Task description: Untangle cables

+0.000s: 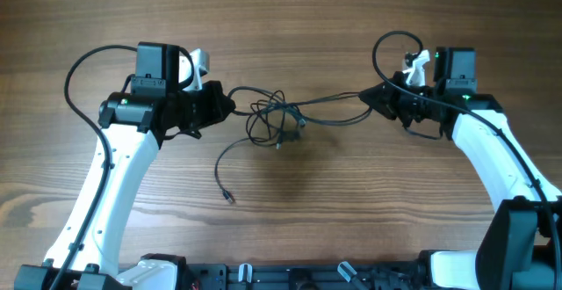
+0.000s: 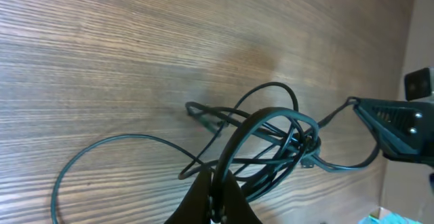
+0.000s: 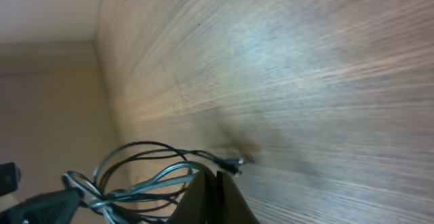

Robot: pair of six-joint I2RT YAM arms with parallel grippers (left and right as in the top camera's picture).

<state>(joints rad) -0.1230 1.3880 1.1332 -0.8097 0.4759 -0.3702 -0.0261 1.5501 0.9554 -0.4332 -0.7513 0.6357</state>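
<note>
The cables (image 1: 277, 119) are thin black cords in a loose tangle at the table's middle, lifted between both grippers. One loose cord (image 1: 221, 171) trails to the front, ending in a small plug. My left gripper (image 1: 230, 107) is shut on a cord at the tangle's left; the left wrist view shows the cord (image 2: 234, 149) running up from between the fingers (image 2: 217, 207). My right gripper (image 1: 367, 99) is shut on a cord at the right; the right wrist view shows its fingers (image 3: 215, 187) closed, with loops (image 3: 135, 176) to the left and a plug (image 3: 232, 161) just beyond.
The wooden table (image 1: 290, 26) surrounds the tangle. A thicker black arm cable (image 1: 391, 48) loops above the right wrist, and another (image 1: 83, 70) arcs beside the left arm. The right gripper shows in the left wrist view (image 2: 397, 125).
</note>
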